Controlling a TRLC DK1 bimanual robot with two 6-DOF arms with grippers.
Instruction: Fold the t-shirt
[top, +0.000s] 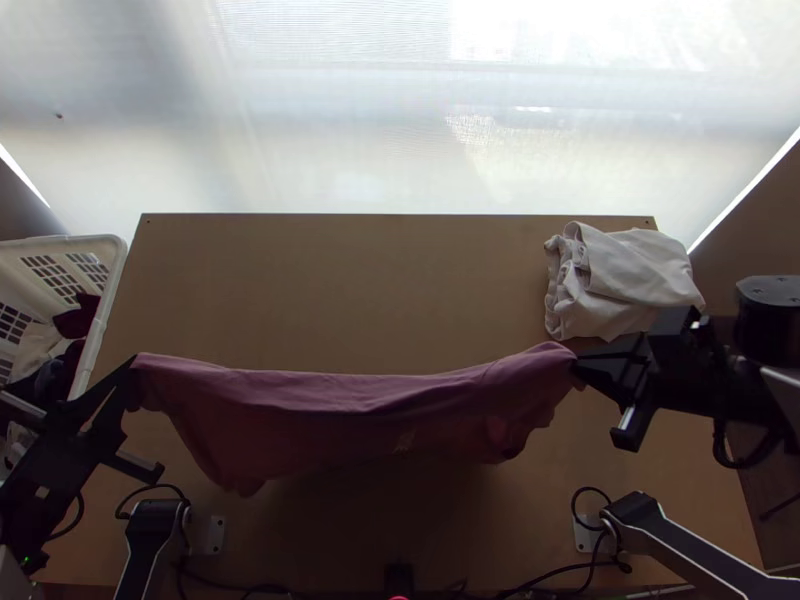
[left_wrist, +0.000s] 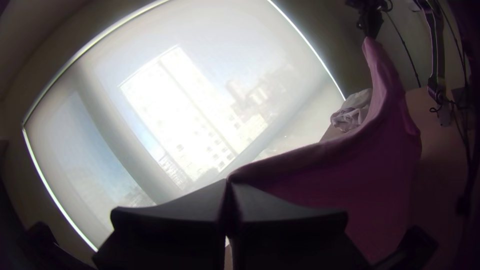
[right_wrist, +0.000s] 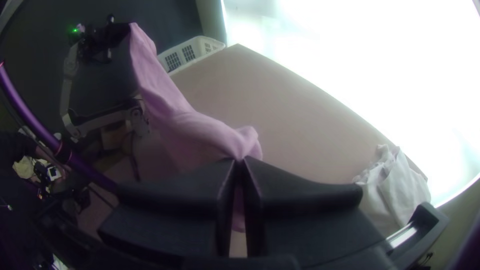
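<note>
Toward the near edge of the desk, the pink tee kinda sagged, clamped by left pincer and right pincer. Pale cloth hogged the far right corner.

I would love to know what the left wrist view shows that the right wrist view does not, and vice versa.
Left wrist view: the tall building beyond the window.
Right wrist view: the white basket past the table's edge.
Both: the pink t-shirt stretched between the left gripper and the right gripper, plus the white cloth on the table.
</note>
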